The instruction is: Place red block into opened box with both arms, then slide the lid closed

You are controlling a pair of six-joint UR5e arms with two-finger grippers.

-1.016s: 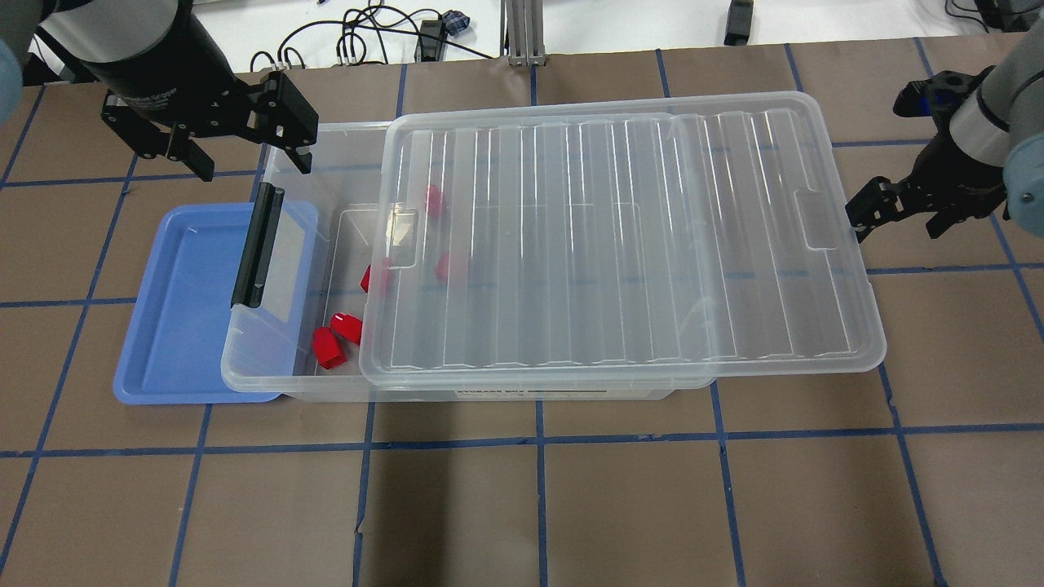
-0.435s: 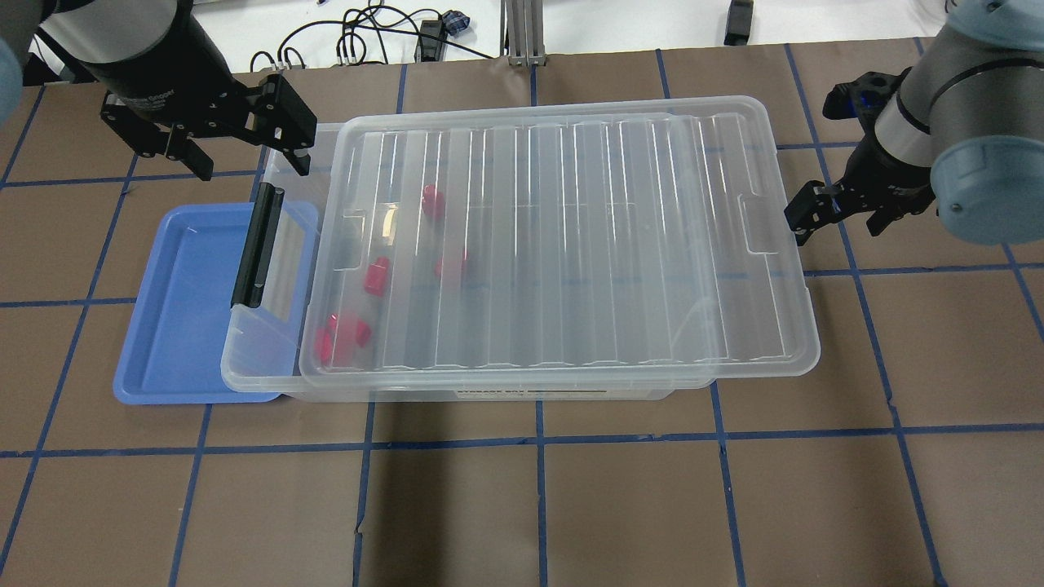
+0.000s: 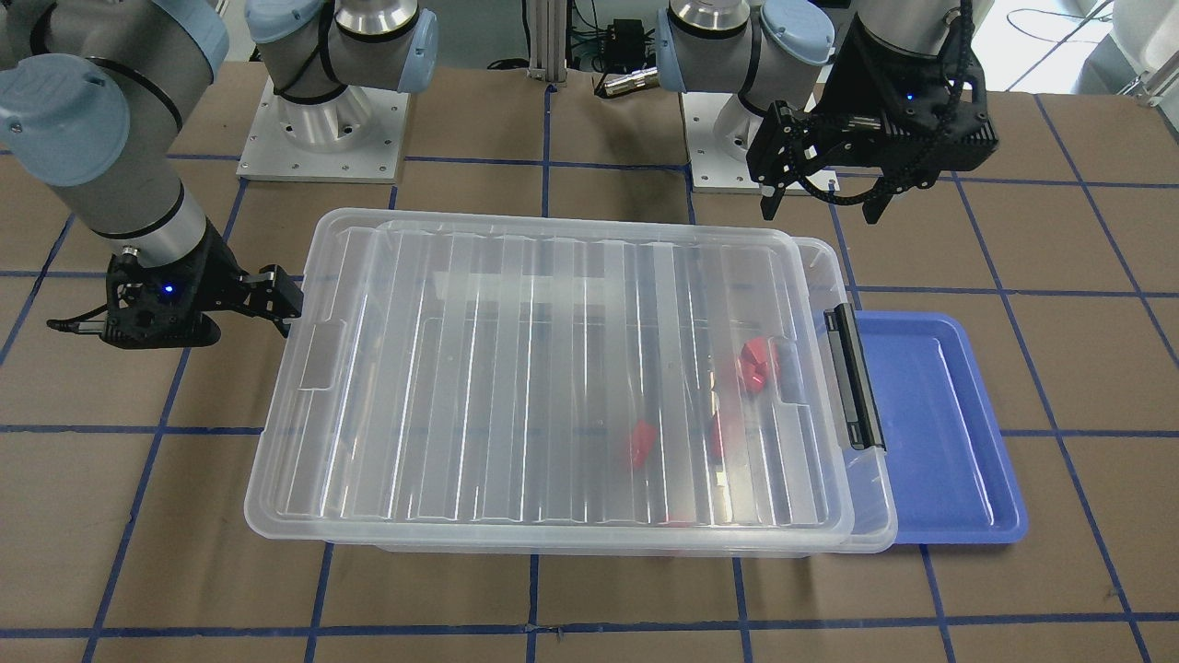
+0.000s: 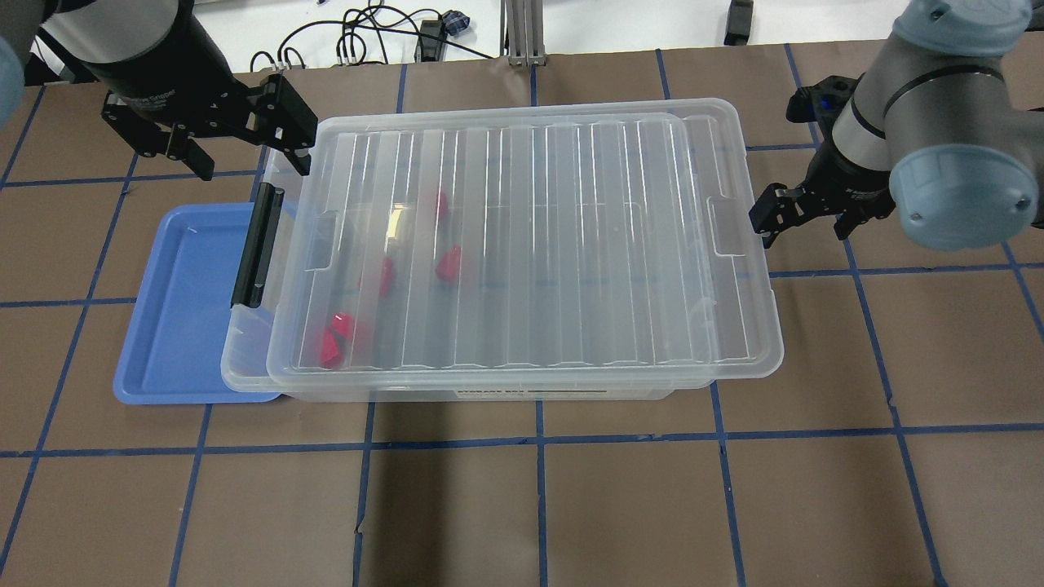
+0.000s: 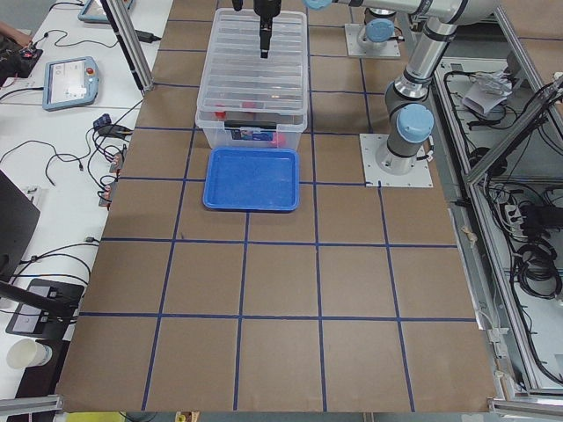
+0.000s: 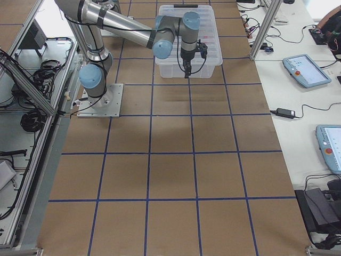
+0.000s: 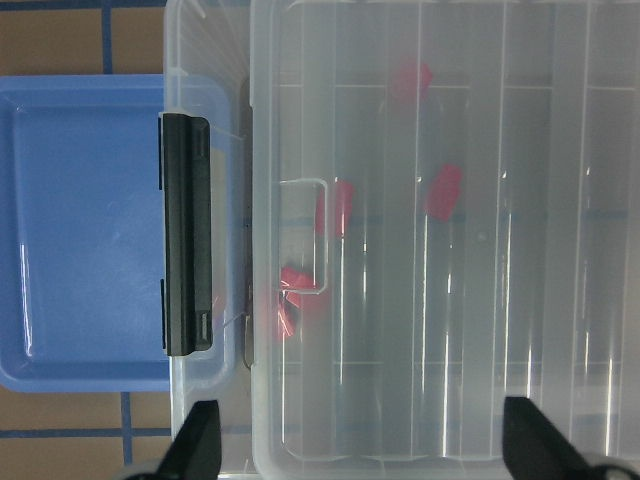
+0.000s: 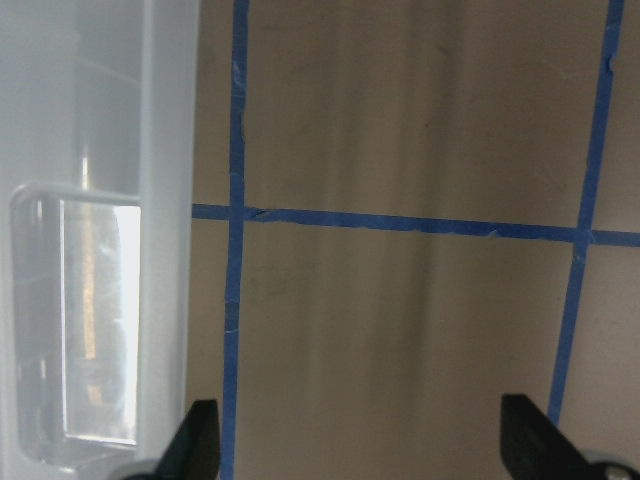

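The clear box (image 4: 241,368) holds several red blocks (image 4: 447,262) near its black-handle end, seen through the ribbed clear lid (image 4: 555,244). The lid lies on the box and covers almost all of it. A narrow strip stays uncovered by the handle (image 4: 257,244), and the lid overhangs the right end. My right gripper (image 4: 802,230) is open at the lid's right short edge, one finger touching that edge by the tab. My left gripper (image 4: 254,167) hangs open and empty over the box's far-left corner. Its wrist view shows the lid (image 7: 450,250) below.
A shallow blue tray (image 4: 183,302) lies against the box's handle end, partly under it. Brown paper with blue tape lines covers the table (image 4: 538,505). Cables lie past the far edge.
The lid has slid left across the box, from overhanging far to the right to covering nearly the whole opening. My right gripper moved left with its edge. The left arm stayed put.
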